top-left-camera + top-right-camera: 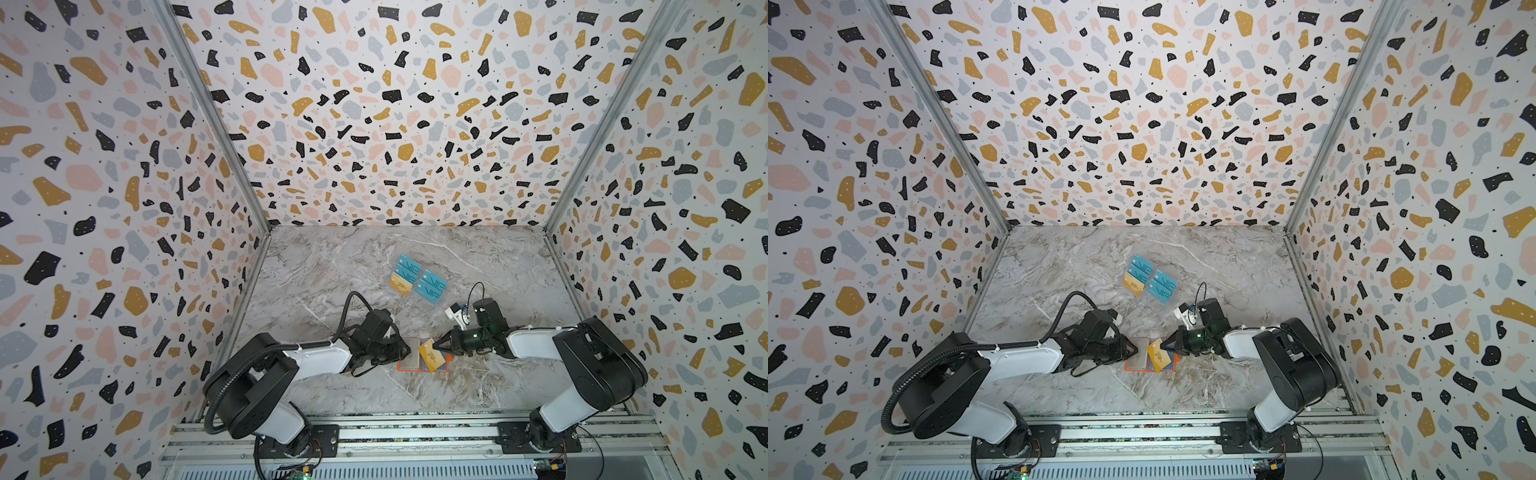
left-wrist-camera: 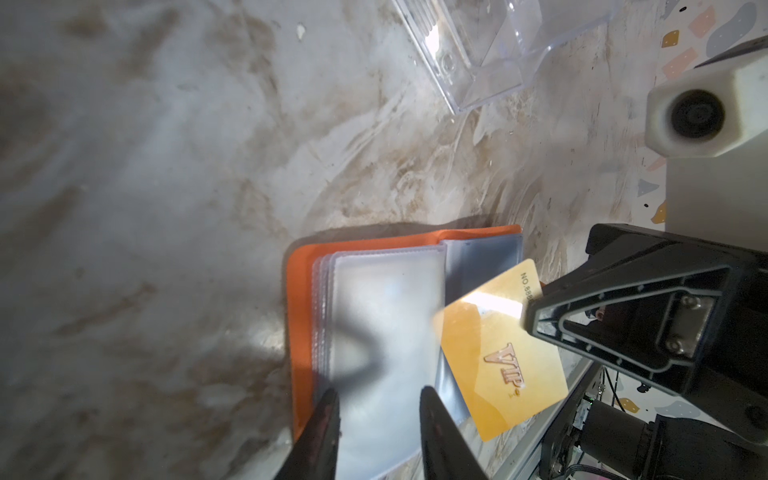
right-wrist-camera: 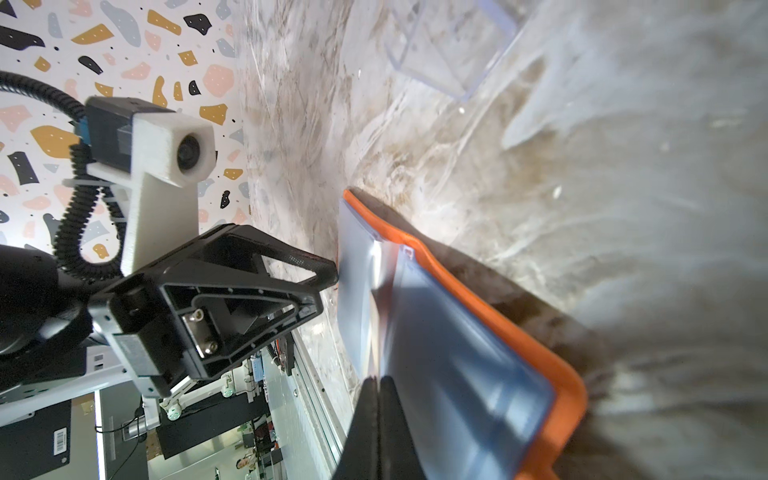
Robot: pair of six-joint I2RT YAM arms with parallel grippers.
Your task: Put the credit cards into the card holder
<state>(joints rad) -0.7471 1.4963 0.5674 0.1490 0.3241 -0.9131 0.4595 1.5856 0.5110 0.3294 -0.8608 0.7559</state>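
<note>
The card holder [image 1: 415, 369] lay open at lower centre in both top views. The right gripper [image 1: 437, 345], clamped shut on a gold card [image 2: 498, 357], held it just over the holder's right page, its long axis skewed to the sleeve edges. The left gripper [image 2: 376, 399] stood part open astride the clear sleeves [image 2: 386, 299], perhaps pressing them; blur hid that. The other credit cards [image 1: 417, 280] lay higher, well apart.

Both white-and-black arms [image 1: 320, 357] reach forward and bend inward, low, forearms nearly level, so that the two grippers face each other tip to tip near the middle. The left gripper [image 1: 404, 353] holds its fingers [image 2: 324, 436] part-way apart; the right gripper [image 1: 437, 344] has its fingers [image 3: 370, 428] pressed together, pinching a gold-yellow plastic card [image 2: 498, 353] by its edge
</note>
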